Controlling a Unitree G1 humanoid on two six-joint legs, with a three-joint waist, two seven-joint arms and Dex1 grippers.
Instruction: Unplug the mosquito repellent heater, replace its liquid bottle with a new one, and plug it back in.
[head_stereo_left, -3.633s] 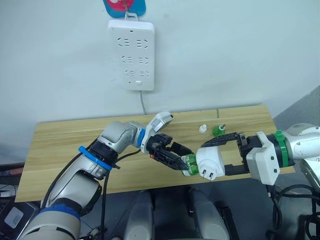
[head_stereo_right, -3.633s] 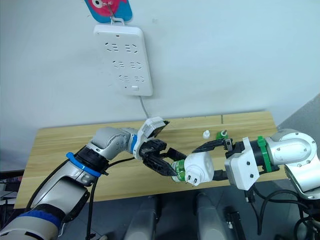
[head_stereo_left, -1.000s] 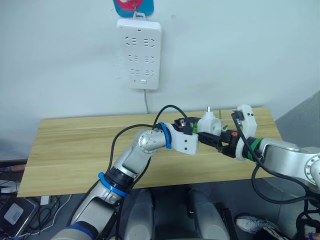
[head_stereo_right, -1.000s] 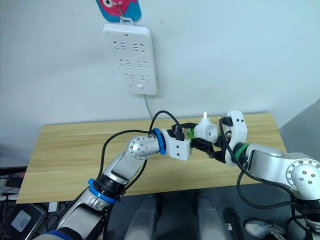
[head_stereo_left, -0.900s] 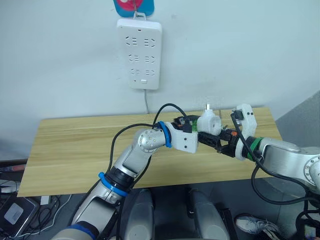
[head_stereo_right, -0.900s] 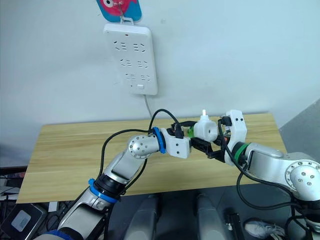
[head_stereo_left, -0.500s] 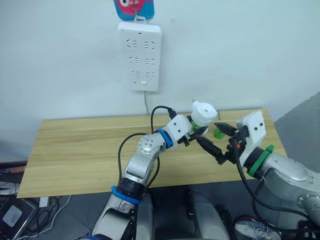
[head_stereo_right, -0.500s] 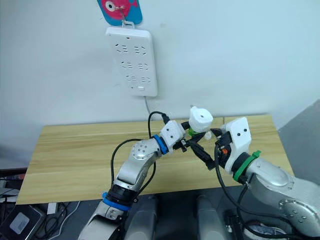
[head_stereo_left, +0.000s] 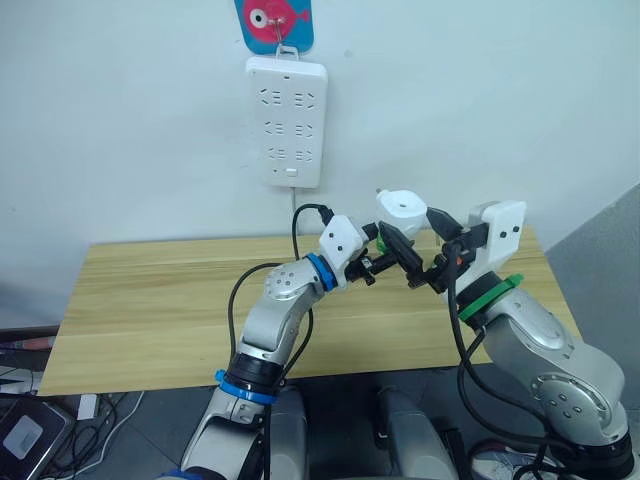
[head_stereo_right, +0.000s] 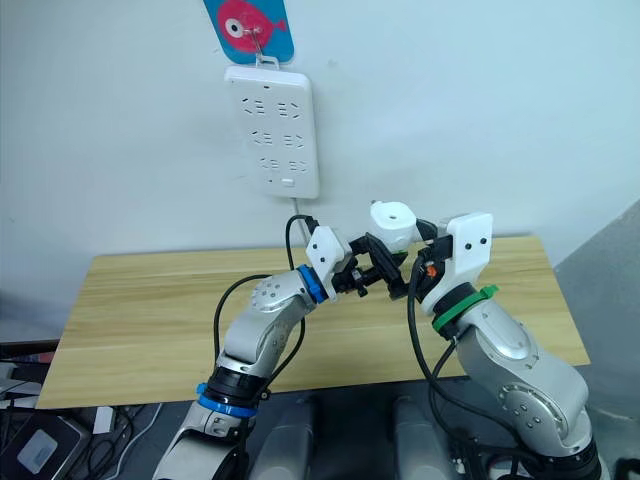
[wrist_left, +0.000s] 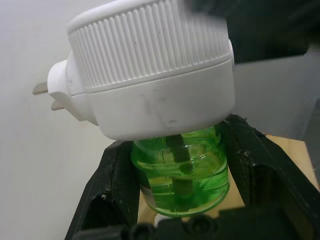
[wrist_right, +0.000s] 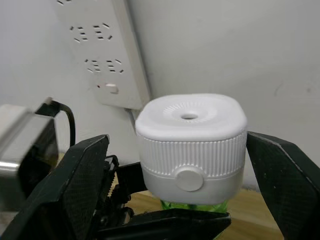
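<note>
Gripping heater's bottle, left end effector (wrist_left: 177, 185)

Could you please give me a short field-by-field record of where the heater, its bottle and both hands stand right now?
heater: mosquito repellent heater unplugged, held up above the wooden table, vented top upward
bottle: green liquid bottle fitted under the heater
left hand: fingers clamp the bottle
right hand: open, fingers either side of the heater, apart from it
power strip: hangs on the wall, sockets free
</note>
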